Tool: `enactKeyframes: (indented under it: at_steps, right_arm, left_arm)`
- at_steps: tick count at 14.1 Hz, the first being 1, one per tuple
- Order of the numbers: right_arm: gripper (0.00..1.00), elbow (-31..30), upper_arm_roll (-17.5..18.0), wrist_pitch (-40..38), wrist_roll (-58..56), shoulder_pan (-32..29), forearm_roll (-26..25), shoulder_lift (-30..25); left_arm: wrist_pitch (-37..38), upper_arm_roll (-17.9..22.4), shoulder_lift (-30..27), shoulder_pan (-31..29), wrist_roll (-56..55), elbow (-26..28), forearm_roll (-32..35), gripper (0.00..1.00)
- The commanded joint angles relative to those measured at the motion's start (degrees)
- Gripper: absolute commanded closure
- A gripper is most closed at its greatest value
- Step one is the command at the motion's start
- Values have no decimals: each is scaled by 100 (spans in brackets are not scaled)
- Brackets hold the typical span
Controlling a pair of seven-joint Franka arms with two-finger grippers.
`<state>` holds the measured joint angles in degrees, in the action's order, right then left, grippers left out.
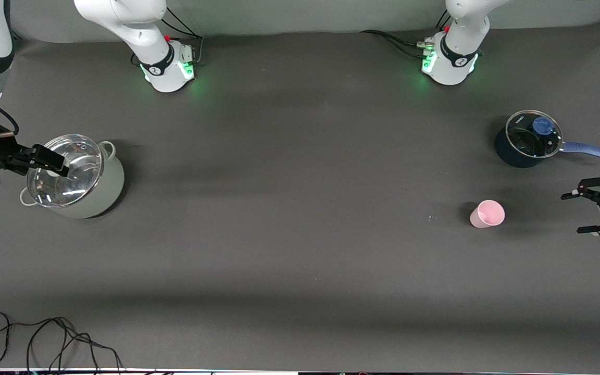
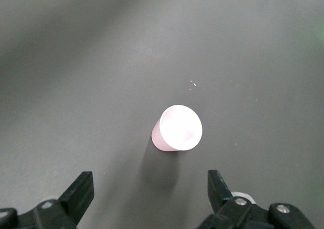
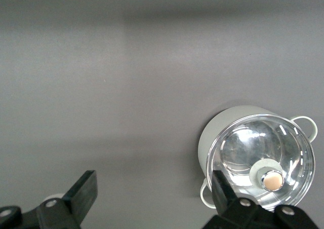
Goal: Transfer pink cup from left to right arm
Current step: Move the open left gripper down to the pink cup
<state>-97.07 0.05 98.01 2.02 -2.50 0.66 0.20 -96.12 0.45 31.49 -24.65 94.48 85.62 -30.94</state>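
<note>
Cup (image 1: 486, 214): standing upright on the table (image 1: 289, 219).
Left claw (image 1: 589, 212): gaping wide beside the cup.
Right claw (image 1: 52, 163): gaping wide, hovering over the grey pot (image 1: 73, 176).

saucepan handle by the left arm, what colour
Blue; the saucepan handle shows best in the front view.

**Colours on the counter**

Pale pink cup (image 1: 486, 214), plain, no pattern. Dark grey matte counter (image 1: 300, 250). Pale grey-green pot (image 1: 78, 177) under clear glass lid (image 1: 64, 170). Navy saucepan (image 1: 526, 140) with blue handle (image 1: 593, 151), blue lid knob (image 1: 541, 125). Black cable (image 1: 45, 338).
</note>
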Motion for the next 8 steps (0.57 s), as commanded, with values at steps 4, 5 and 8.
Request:
enactKeyframes:
  at_steps: [4, 5, 8]
  right_arm:
    - [0, -92, -14, 34, 53, 48, -40, -99]
    - [0, -92, -14, 34, 53, 48, -39, -99]
    - [0, -92, -14, 34, 53, 48, -39, -99]
  left_arm:
    - [-135, -53, 612, -618, 2236, 463, -1166, 1]
    - [-126, -62, 743, -689, 2737, 595, -1439, 1]
    - [-161, -53, 929, -822, 3794, 974, -2003, 1]
